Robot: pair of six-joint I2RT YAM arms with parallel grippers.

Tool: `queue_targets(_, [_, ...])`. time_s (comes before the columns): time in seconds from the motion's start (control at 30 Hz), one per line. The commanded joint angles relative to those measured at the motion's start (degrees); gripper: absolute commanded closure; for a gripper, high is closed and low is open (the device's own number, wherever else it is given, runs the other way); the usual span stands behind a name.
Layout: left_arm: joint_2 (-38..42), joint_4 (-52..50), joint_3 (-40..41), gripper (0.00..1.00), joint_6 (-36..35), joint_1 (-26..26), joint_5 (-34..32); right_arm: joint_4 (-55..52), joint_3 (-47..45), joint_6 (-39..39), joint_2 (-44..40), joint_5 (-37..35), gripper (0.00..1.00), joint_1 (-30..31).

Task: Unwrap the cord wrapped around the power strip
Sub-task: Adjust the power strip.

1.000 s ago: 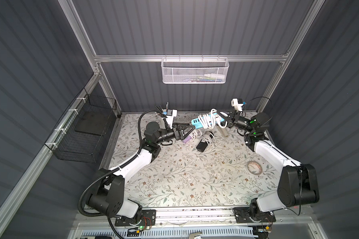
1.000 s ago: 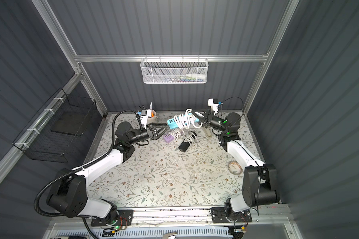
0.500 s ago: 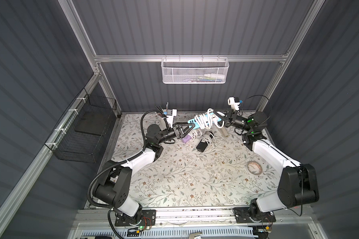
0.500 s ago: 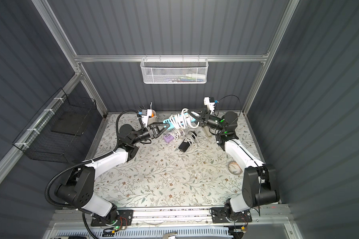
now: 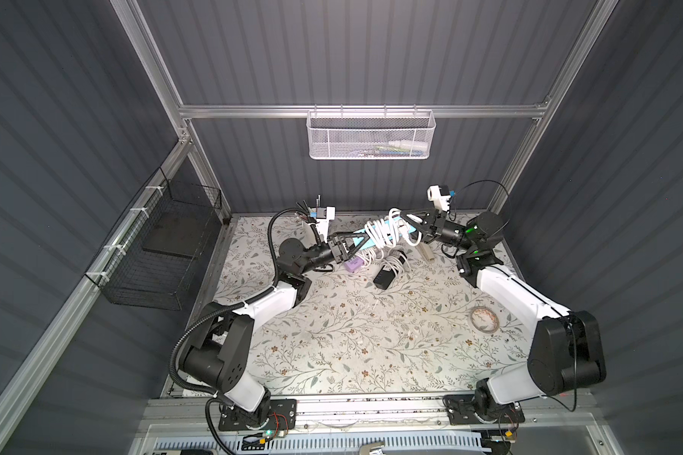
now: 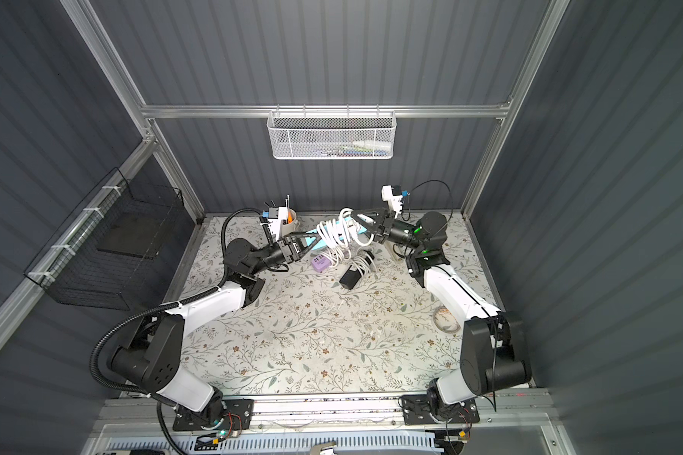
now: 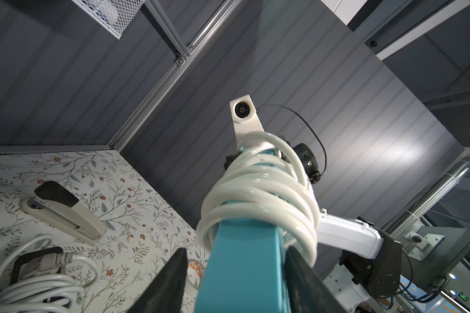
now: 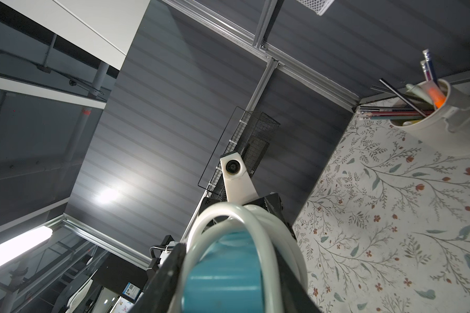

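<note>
The teal plastic power strip (image 7: 244,271) is not on the floral-patterned surface (image 5: 351,335). It is held in the air just above and behind the small purple charger block (image 5: 353,263), roughly level and spanning the gap between the two arms.

The left pincer (image 7: 236,252) has the strip's end between its black fingers and is still closing on it. The right pincer (image 6: 359,223) grasps the opposite end, the one farther from the purple charger block. In the right wrist view its fingers flank the teal body, with a loop of cord riding over them.

As for progress, the thick white cord (image 7: 258,189) is still wound in many turns around the middle of the strip. In both top views one loop stands up loosely at the far end from the purple charger block. A strand or two sags down towards that block. Where the plug end lies cannot be made out. It may be lost among the white cable bundled with the black adapter (image 5: 383,277) just beside the block.

So the lift looks done and the two-handed hold nearly so, while the unwrapping itself has barely begun. Nearly every turn remains. With the right end gripped and the left pincer closing on the other, neither pincer is free to draw the cord off. One will probably have to let go, find the loose end and lead it round the strip, turn by turn.
</note>
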State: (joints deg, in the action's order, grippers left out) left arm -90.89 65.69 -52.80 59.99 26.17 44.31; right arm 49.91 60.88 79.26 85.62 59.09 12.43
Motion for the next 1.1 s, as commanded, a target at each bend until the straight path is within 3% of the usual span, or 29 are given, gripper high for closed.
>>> queue_targets(0.0, [-0.82,2.11,-0.02,0.68,0.30,-0.08,1.24,3.26,2.99,0.01,-0.09,-1.18,0.57,0.23])
queue_targets(0.13, [-1.31,2.47,0.10,1.00,0.55,0.02,1.47,3.05,3.21,-0.07,0.12,-1.08,0.56,0.32])
queue_targets(0.23, [-1.30,2.68,0.23,1.00,0.32,0.02,1.48,2.33,3.26,-0.72,-0.04,-1.06,0.52,0.30])
queue_targets(0.33, [-0.82,0.91,-0.32,1.00,-1.30,-0.03,1.86,-0.45,3.50,-2.85,-0.62,-0.82,0.32,0.23])
queue_targets(0.43, [0.30,-3.89,-1.52,1.00,-4.75,0.02,2.73,-5.61,3.35,-6.93,-2.34,-1.32,0.05,-0.67])
queue_targets(0.47, [0.77,-6.03,-1.95,1.00,-6.24,0.02,2.98,-7.40,3.27,-8.29,-3.07,-1.44,0.01,-1.21])
queue_targets(0.57, [2.42,-14.21,-3.66,1.00,-11.91,-0.08,3.15,-13.31,2.73,-12.63,-5.60,-2.14,0.01,-3.69])
queue_targets(0.67, [4.96,-24.30,-5.45,1.00,-19.20,-0.23,1.68,-25.97,3.84,-22.30,-9.30,-3.73,0.01,-5.82])
queue_targets(0.83, [6.56,-37.77,-10.59,1.00,-28.84,-0.16,-2.33,-55.65,8.94,-46.34,-15.83,-15.99,0.01,-5.75])
queue_targets(1.07, [3.56,-55.63,-23.60,1.00,-37.91,-0.29,-2.88,-70.35,10.14,-61.06,-24.35,-30.32,0.01,-4.80])
